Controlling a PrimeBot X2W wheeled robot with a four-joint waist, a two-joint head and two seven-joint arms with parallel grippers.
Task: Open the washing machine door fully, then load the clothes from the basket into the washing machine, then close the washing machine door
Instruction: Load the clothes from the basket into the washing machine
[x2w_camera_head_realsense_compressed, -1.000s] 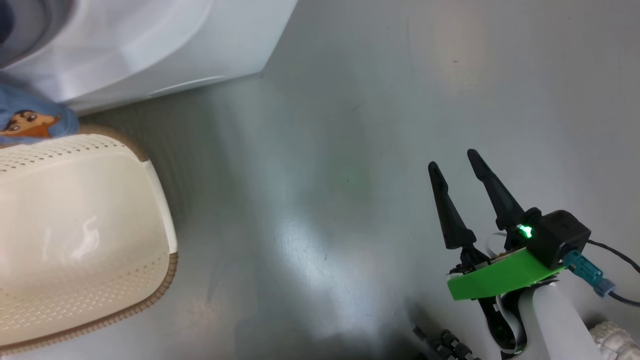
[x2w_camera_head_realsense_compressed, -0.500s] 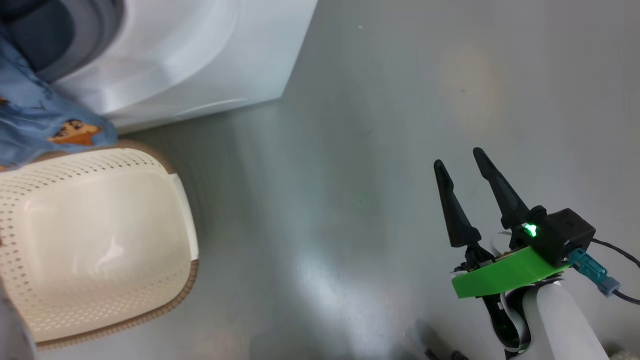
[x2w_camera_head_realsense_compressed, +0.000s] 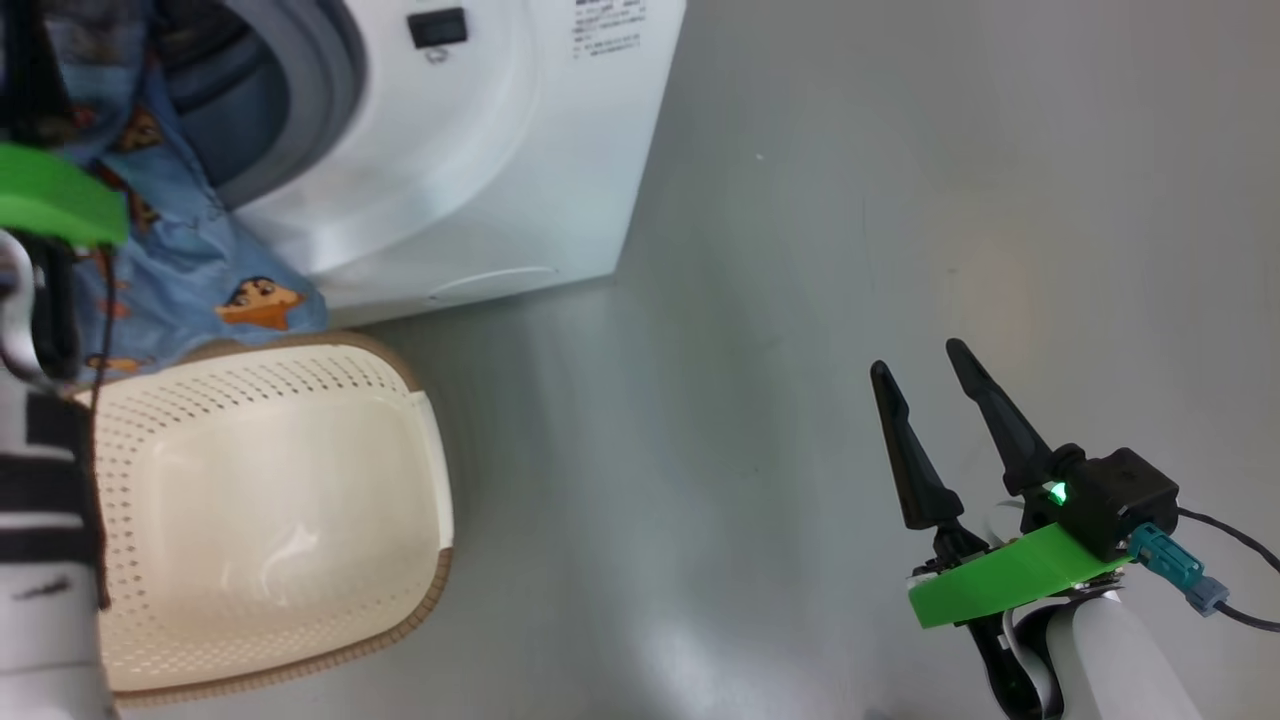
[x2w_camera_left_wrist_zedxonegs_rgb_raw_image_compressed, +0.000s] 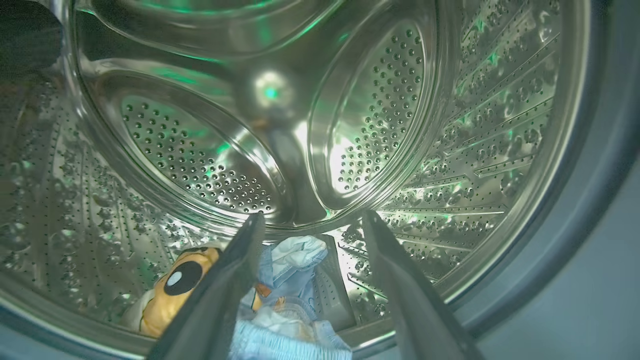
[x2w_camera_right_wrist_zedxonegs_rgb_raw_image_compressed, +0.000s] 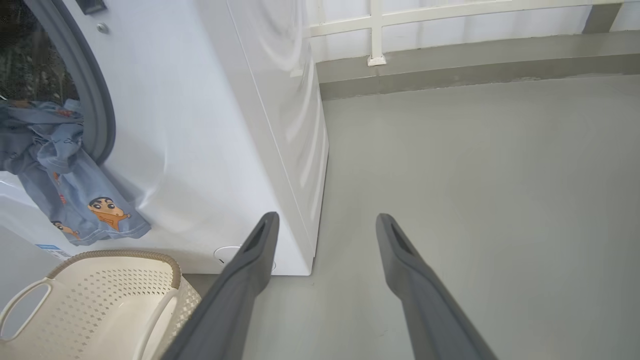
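- Light-blue cartoon-print fabric clothes (x2w_camera_left_wrist_zedxonegs_rgb_raw_image_compressed: 287, 272): in the white boxy washing machine's (x2w_camera_head_realsense_compressed: 480, 180) steel drum (x2w_camera_left_wrist_zedxonegs_rgb_raw_image_compressed: 450, 125), part hanging out above the cream perforated basket (x2w_camera_head_realsense_compressed: 432, 450).
- Left gripper (x2w_camera_left_wrist_zedxonegs_rgb_raw_image_compressed: 312, 214): inside the machine, fingers wide.
- Right gripper (x2w_camera_head_realsense_compressed: 917, 357): beside the machine, fingers wide.

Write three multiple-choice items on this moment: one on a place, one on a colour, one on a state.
1. Where is the left tool?
A. in a hamper
B. inside the steel drum
C. over bare ground

2. What colour is the rim of the basket?
A. brown
B. black
C. green

3. How does the right tool stand?
A. shut on fabric
B. shut, empty
C. open, empty

Key:
1 B, since perforated steel surrounds its fingers.
2 A, since a brown woven-look band runs around the cream shell.
3 C, since its fingers stand apart over the floor with nothing between them.
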